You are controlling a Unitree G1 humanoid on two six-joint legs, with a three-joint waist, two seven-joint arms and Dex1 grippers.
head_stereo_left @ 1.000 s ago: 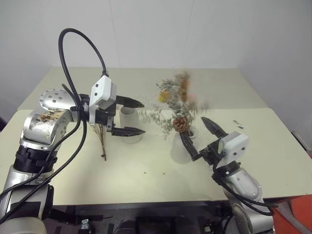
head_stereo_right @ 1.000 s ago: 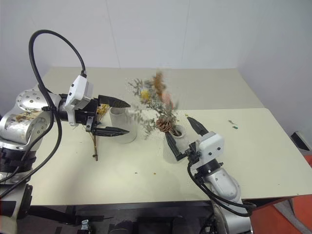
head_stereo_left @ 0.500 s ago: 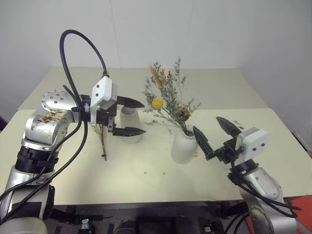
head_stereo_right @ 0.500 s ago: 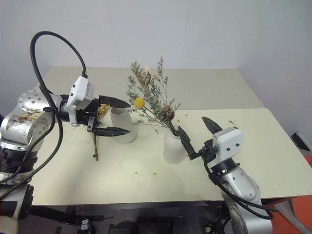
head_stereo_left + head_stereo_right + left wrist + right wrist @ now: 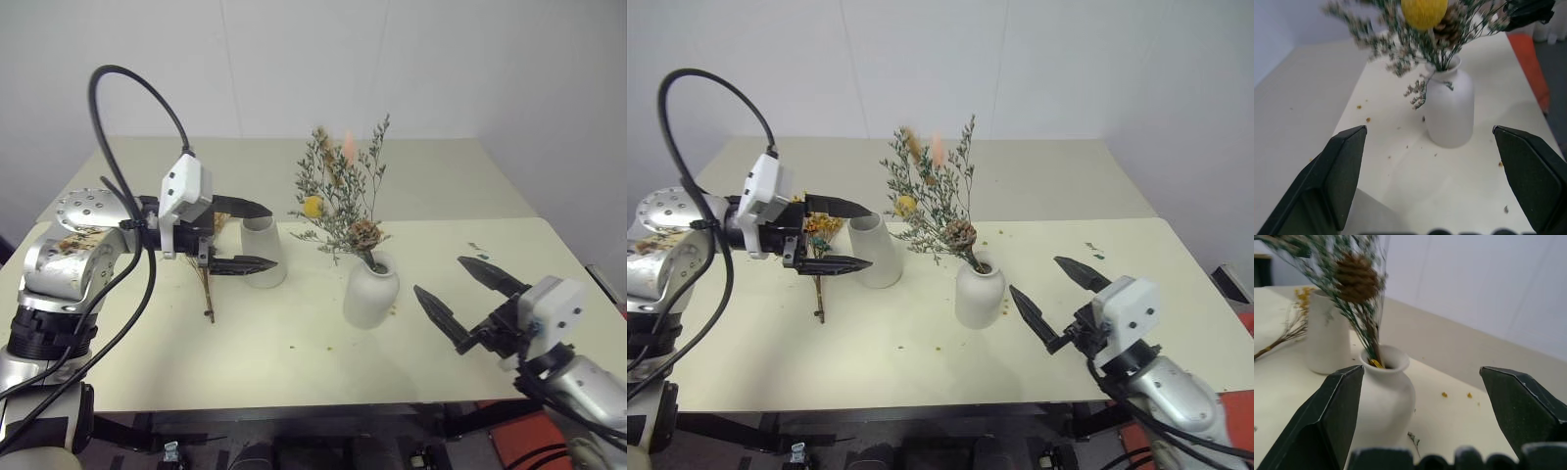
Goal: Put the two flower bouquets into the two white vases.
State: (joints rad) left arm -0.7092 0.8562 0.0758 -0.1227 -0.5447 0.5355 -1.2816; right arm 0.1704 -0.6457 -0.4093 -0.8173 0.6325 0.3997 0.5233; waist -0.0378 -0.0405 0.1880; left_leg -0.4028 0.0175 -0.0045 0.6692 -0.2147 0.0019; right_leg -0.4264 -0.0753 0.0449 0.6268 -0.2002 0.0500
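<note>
The squat white vase (image 5: 370, 292) stands mid-table with the grey-green bouquet (image 5: 343, 196) upright in its neck. Left of it is the tall tapered white vase (image 5: 263, 250), holding nothing. The yellow-orange bouquet (image 5: 818, 245) lies flat on the table just left of the tall vase. My left gripper (image 5: 274, 237) hovers open in front of the tall vase, pointing toward the squat one (image 5: 1449, 115). To the right of the squat vase (image 5: 1386, 391) and clear of it, my right gripper (image 5: 439, 274) is open with nothing in it.
Small petal crumbs (image 5: 939, 345) dot the cream table (image 5: 294, 362) around the vases. A black cable (image 5: 127, 88) loops above my left arm. A second table section (image 5: 441, 176) runs behind to the white wall.
My right gripper has drawn back and to the right, away from the squat vase. The grey-green bouquet, swaying a second ago, now stands still in the vase. My left gripper shifted slightly left.
</note>
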